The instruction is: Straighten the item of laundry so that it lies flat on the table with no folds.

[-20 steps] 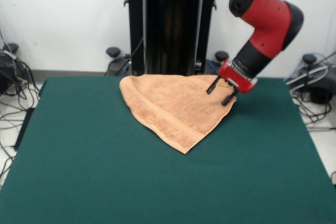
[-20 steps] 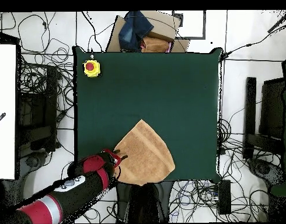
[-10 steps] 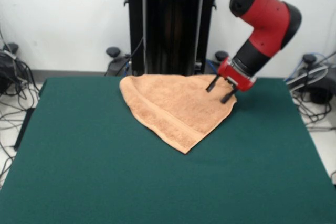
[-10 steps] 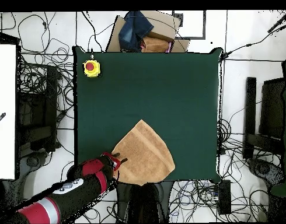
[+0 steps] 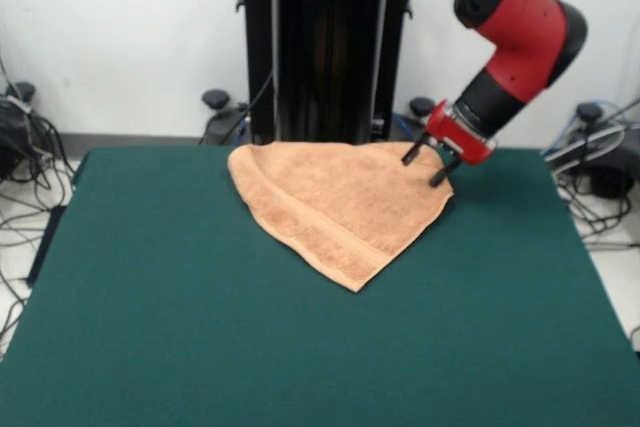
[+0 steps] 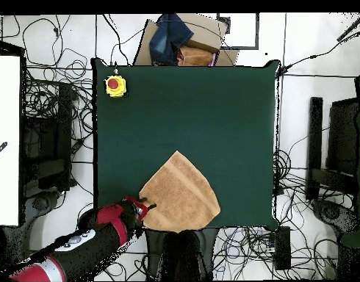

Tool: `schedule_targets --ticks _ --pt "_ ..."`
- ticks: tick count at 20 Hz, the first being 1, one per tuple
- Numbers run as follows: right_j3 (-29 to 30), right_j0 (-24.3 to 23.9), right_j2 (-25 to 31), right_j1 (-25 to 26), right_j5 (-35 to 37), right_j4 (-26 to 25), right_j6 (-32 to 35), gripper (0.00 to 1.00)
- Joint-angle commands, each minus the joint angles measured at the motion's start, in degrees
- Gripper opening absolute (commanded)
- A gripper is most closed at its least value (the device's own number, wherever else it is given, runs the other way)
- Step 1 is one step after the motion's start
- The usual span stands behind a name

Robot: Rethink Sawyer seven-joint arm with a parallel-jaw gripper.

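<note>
Arm (image 5: 515, 32) angles down, jaws apart (empty) over the towel's (image 5: 335, 202) corner.

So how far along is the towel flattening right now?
Not far. Nothing looks done: the towel lies folded into a wedge, its point toward the table's middle and its wide end at the table edge. In hand: the gripper hovers with jaws open over the towel's corner, gripping nothing. Left: grasp a corner, pull the fold open, spread it flat.
</note>
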Motion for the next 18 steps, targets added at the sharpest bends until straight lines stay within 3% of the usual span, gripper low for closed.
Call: schedule_targets --ticks 1,10,18 --pt "-8.82 0.59 1.45 3.6 7.06 3.56 11.5 1.0" --pt "-10.47 -1.13 2.67 5.12 3.54 3.57 11.31 1.0" --pt "-12.8 0.5 1.86 7.5 4.18 5.55 13.16 1.0"
